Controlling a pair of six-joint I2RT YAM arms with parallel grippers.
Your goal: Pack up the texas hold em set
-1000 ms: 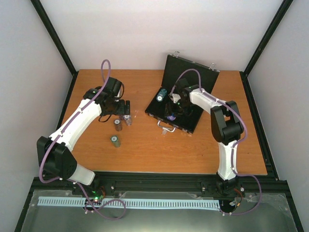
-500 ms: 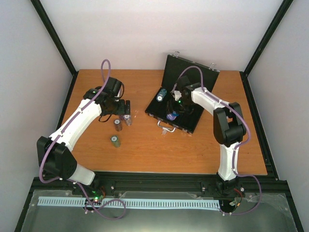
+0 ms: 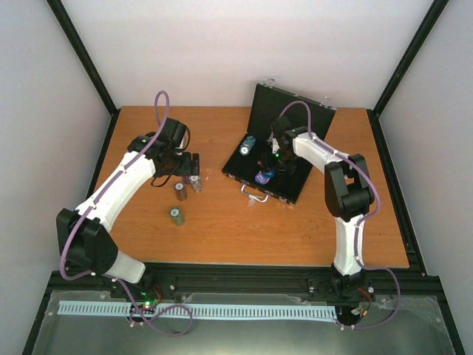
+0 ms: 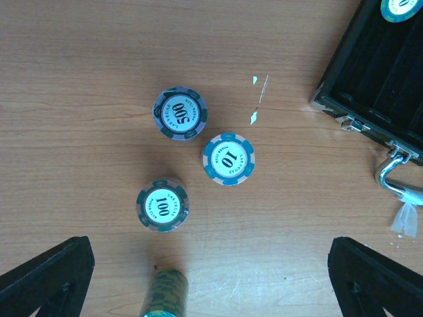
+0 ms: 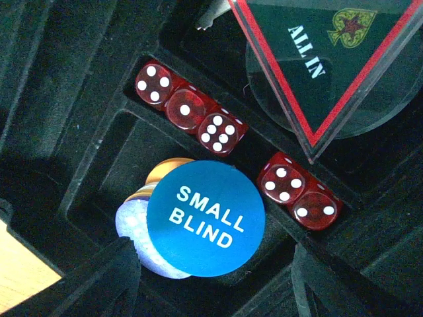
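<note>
The black case [image 3: 284,185] lies open with its lid up at the back. In the right wrist view its tray holds a blue "SMALL BLIND" disc [image 5: 206,218] on top of an orange disc [image 5: 166,169] and a white disc [image 5: 132,231], several red dice [image 5: 185,109] and the red-black "ALL IN" triangle [image 5: 330,59]. My right gripper [image 5: 211,294] is open just above the blue disc, not touching it. My left gripper [image 4: 211,284] is open and empty above the chip stacks: 500 [image 4: 180,113], 10 [image 4: 229,159], 100 [image 4: 162,205] and a green stack [image 4: 165,297].
The case corner [image 4: 370,86] and its silver handle [image 4: 393,175] are right of the chips. A teal chip stack [image 3: 247,144] sits in the case's left slot. The chips stand on the wooden table [image 3: 222,237] left of the case.
My right gripper has drawn back a little toward the lid, and the blue disc now lies uncovered in the case. The left arm has not moved.
</note>
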